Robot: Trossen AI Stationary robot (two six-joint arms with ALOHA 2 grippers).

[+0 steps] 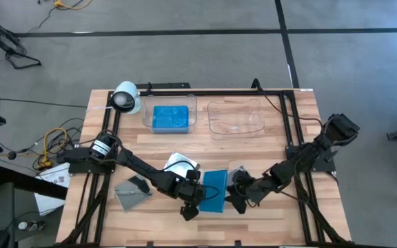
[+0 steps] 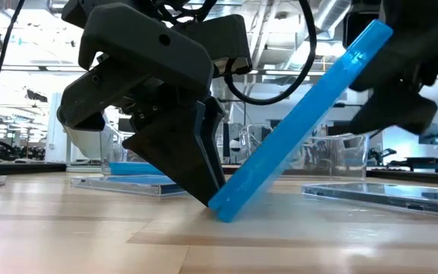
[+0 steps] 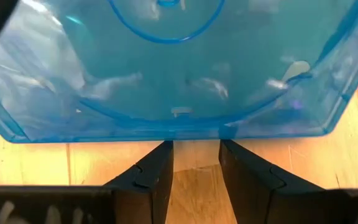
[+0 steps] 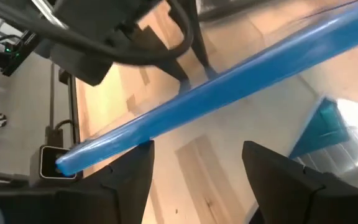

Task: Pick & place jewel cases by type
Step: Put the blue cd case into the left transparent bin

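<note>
A translucent blue jewel case (image 2: 303, 122) stands tilted near the table's front middle (image 1: 214, 189). Its lower edge is on the wood and its upper edge is raised toward the right arm. My left gripper (image 3: 194, 149) sits low at that lower edge, its fingers a little apart with nothing between them. My right gripper (image 4: 197, 149) is partly open at the raised edge (image 2: 371, 38). A far tray (image 1: 171, 117) holds blue cases. Clear grey cases (image 1: 133, 189) (image 1: 180, 165) lie flat on the table. My left gripper meets the blue case's lower edge (image 3: 191, 134) with both fingertips (image 2: 207, 190), slanting down from the table's left. Nothing is pinched. That edge rests on the table. My right gripper has the case's raised part lying against one fingertip (image 4: 143, 148), while the other finger stands clear of it. The case leans tilted there.
A clear tray (image 1: 236, 117) stands at the far middle beside the blue-filled one. A white cylindrical camera (image 1: 126, 98) is at the far left. Another clear case (image 2: 386, 194) lies flat close to the right arm. A black frame runs along the table's edges.
</note>
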